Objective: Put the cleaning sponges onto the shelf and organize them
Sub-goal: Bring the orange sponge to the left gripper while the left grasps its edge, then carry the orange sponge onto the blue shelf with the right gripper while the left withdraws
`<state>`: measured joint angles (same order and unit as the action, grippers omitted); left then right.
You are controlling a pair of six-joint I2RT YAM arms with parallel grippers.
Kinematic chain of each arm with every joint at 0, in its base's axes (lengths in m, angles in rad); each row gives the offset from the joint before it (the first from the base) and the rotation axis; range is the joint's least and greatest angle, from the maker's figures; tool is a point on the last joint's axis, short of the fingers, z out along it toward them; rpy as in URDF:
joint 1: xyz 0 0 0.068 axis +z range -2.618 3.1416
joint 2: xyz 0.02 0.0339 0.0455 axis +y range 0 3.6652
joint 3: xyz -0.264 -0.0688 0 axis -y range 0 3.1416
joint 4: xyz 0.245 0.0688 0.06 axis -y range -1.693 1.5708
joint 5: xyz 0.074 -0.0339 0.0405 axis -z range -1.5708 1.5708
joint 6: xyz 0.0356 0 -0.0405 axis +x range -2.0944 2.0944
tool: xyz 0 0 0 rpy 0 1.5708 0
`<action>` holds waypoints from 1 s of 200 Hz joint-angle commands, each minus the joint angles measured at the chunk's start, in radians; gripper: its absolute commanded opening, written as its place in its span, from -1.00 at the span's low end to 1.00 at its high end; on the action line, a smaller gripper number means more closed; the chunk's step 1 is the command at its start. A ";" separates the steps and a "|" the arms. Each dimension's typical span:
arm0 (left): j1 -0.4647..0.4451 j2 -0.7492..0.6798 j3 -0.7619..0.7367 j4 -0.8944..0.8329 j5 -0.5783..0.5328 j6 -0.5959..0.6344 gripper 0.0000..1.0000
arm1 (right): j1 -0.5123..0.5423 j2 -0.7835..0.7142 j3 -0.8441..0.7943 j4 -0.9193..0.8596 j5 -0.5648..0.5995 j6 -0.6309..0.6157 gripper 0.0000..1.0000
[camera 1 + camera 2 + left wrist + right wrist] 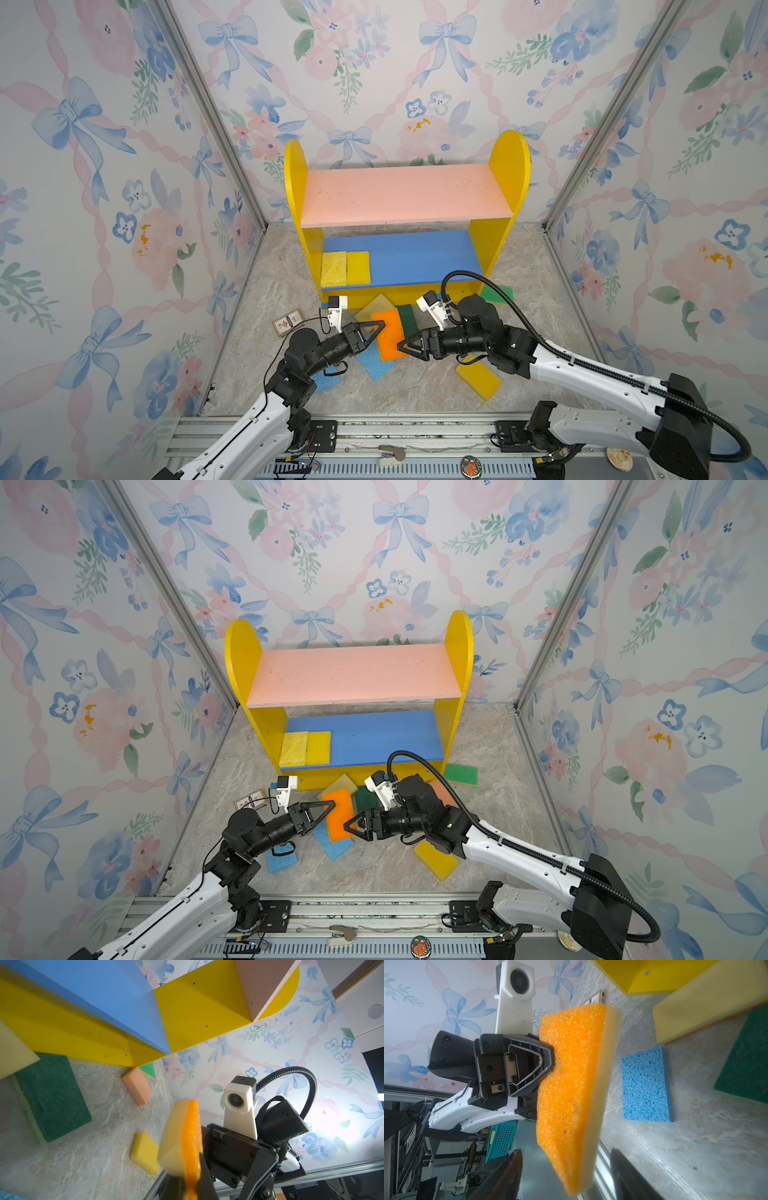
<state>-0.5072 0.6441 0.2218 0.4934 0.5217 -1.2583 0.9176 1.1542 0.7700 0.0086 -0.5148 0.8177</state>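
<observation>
The left arm (pixel 305 358) covers part of a light blue sponge (pixel 322 383), and the right arm (pixel 513 350) hides one end of the yellow sponge (pixel 482 380) and most of the peach sponge (pixel 439 791). Print on the small card (pixel 288 323) is too small to read. In the right wrist view, the fingers (pixel 511 1174) of the right end effector (pixel 565 1150) are blurred and cut off.

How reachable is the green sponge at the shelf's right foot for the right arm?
Probably yes. The right gripper is open, and the green sponge lies on the floor with nothing on it. It sits close beside the shelf's side panel, and the arm must first turn away from the orange sponge.
</observation>
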 commanded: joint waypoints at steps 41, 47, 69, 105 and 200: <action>0.007 0.006 0.022 0.046 0.021 -0.013 -0.82 | 0.003 -0.015 -0.035 0.035 -0.008 0.014 0.07; 0.007 0.008 0.022 0.047 0.020 -0.013 -0.82 | 0.003 -0.014 -0.034 0.035 -0.006 0.014 0.01; 0.007 0.014 0.020 0.055 0.021 -0.018 -0.82 | 0.003 -0.016 -0.028 0.024 0.005 0.013 -0.20; 0.006 0.015 0.016 0.060 0.025 -0.021 -0.81 | 0.003 -0.017 -0.012 -0.009 0.048 0.006 -0.59; 0.122 -0.125 0.089 -0.450 -0.081 0.224 0.96 | -0.108 0.023 0.152 -0.212 0.282 -0.050 -0.75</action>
<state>-0.4164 0.5861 0.2291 0.3939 0.5449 -1.2255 0.8482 1.1416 0.8066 -0.1089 -0.3199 0.8211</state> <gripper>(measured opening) 0.979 0.129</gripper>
